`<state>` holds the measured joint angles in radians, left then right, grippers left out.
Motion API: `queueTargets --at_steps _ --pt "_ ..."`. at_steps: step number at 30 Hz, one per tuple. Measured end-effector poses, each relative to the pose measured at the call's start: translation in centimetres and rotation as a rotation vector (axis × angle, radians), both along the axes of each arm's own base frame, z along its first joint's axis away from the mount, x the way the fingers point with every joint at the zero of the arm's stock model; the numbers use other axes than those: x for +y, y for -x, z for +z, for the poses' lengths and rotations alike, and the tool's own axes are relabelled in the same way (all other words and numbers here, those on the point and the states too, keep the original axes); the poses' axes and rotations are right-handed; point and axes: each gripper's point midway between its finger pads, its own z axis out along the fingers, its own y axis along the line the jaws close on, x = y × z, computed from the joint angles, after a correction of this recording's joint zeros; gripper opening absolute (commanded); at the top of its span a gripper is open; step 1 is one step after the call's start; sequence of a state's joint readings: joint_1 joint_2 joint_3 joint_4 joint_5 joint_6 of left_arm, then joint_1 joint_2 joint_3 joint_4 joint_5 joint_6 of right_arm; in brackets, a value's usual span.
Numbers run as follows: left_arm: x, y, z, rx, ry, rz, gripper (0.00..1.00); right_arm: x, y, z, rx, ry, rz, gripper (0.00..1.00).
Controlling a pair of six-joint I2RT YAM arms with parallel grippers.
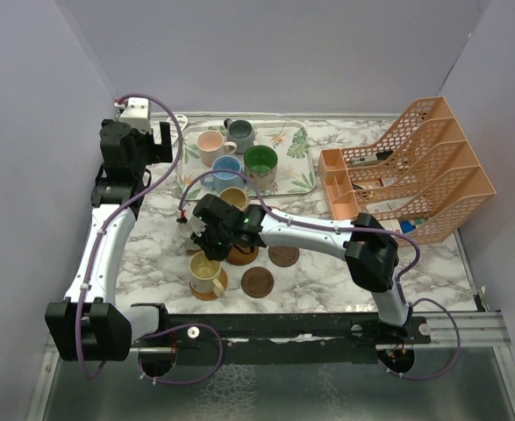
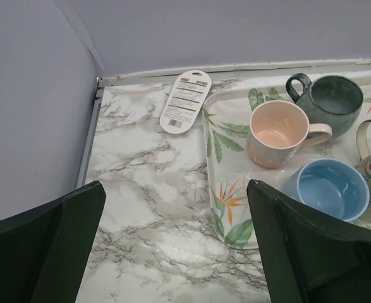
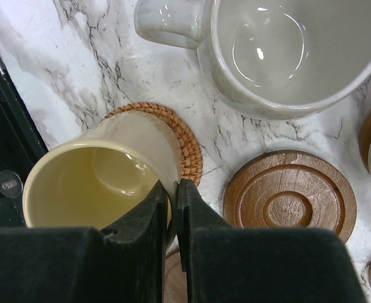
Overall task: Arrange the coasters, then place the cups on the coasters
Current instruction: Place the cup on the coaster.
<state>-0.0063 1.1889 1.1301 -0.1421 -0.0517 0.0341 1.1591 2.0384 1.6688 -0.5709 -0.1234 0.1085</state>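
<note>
Yellow cup (image 3: 90,183) sat on a woven coaster (image 3: 186,142) at the worktop's (image 3: 109,57) near edge.
The right hand (image 3: 174,186) was clenched on its rim; the left hand (image 2: 176,186) hung released beside the leaf-patterned tray (image 2: 226,158).

Top view overlooks the table (image 1: 318,282) — left wrist high up beside its tray (image 2: 229,170), right above yellow cup (image 3: 97,183).

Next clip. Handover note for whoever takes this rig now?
Left hand: open, empty, beside the tray.
Right hand: shut on the yellow cup, which sits on the woven coaster.
Cream-white cup on bare table; pink cup, grey-blue cup, light blue cup and green cup on the tray; tan cup at its near edge.
Done: one cup placed.
To do: release, then six more cups onto coasters.
</note>
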Motion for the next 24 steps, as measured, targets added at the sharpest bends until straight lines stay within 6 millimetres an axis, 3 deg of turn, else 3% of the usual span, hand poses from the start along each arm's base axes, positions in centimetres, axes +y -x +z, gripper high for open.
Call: queueTargets --at_steps 24 --pt "-0.15 0.11 0.24 -0.011 0.006 -0.017 0.99 0.18 -0.75 0.72 -0.074 0.011 -0.002 0.01"
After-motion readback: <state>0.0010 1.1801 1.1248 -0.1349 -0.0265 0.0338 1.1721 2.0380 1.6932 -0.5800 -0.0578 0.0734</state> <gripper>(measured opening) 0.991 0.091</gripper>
